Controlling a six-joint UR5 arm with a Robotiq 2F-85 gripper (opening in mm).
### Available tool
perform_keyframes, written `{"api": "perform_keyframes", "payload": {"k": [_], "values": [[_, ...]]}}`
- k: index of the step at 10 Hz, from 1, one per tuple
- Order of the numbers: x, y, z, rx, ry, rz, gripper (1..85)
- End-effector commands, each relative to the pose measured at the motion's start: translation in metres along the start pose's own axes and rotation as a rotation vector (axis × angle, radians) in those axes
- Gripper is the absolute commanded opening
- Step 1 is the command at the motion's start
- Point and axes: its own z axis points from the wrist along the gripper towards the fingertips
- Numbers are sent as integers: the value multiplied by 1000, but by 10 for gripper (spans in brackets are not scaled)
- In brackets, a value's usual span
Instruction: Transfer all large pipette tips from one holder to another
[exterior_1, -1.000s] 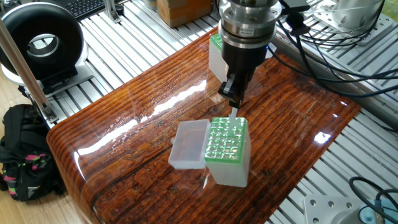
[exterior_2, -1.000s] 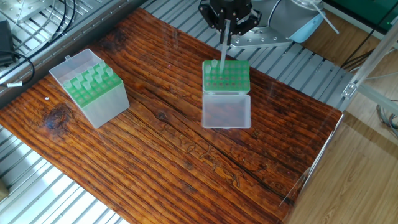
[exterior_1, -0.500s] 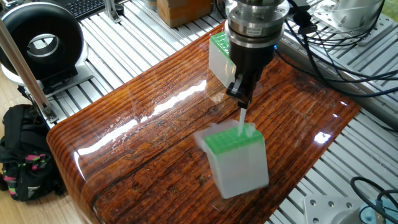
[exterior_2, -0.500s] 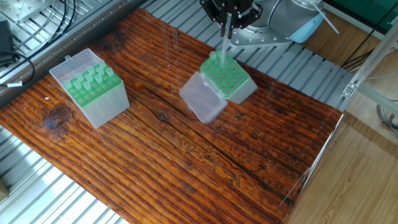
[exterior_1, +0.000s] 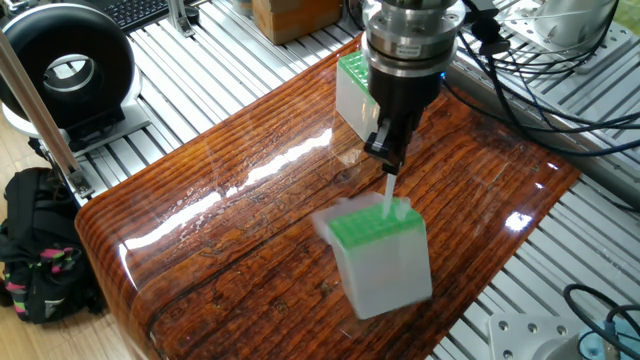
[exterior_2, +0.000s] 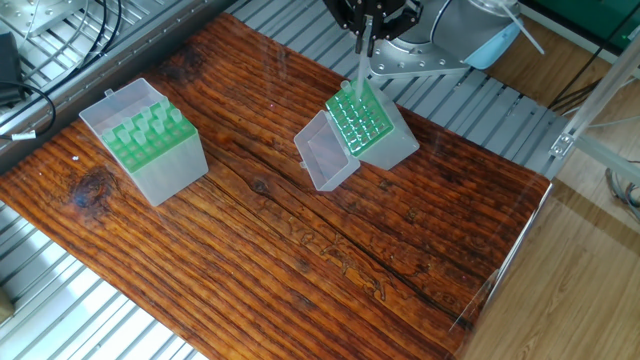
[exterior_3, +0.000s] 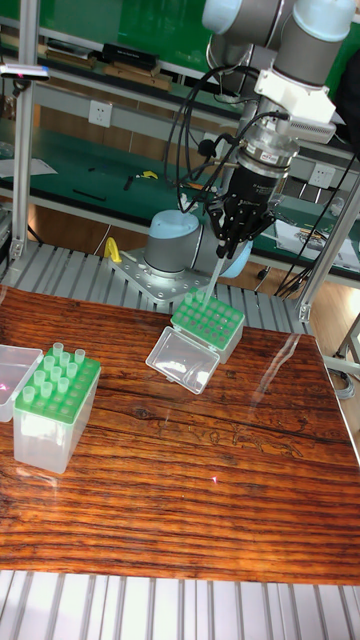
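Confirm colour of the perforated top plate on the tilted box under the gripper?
Green perforated top plate, clearest in the other fixed view.

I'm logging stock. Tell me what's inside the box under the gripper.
The tilted box under the gripper shows a green rack of mostly empty holes. One pipette tip, held by the gripper, enters an inner hole near one end. Below the rack, the cloudy walls hide the contents.

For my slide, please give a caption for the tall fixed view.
Gripper holds one pipette tip still lodged in the tilted green-topped holder; second holder stands left.
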Motion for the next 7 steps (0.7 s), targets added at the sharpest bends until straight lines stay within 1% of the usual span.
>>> {"api": "perform_keyframes", "payload": {"k": [1,3,4,6,7], "values": [[-2,1,-3,-18,-6,-2,110],[-6,-1,-3,-17,-12,-2,110],[-7,2,-3,-31,-22,0,110],[-2,4,-6,-35,-31,2,110],[-1,3,-6,-30,-33,4,110]]}}
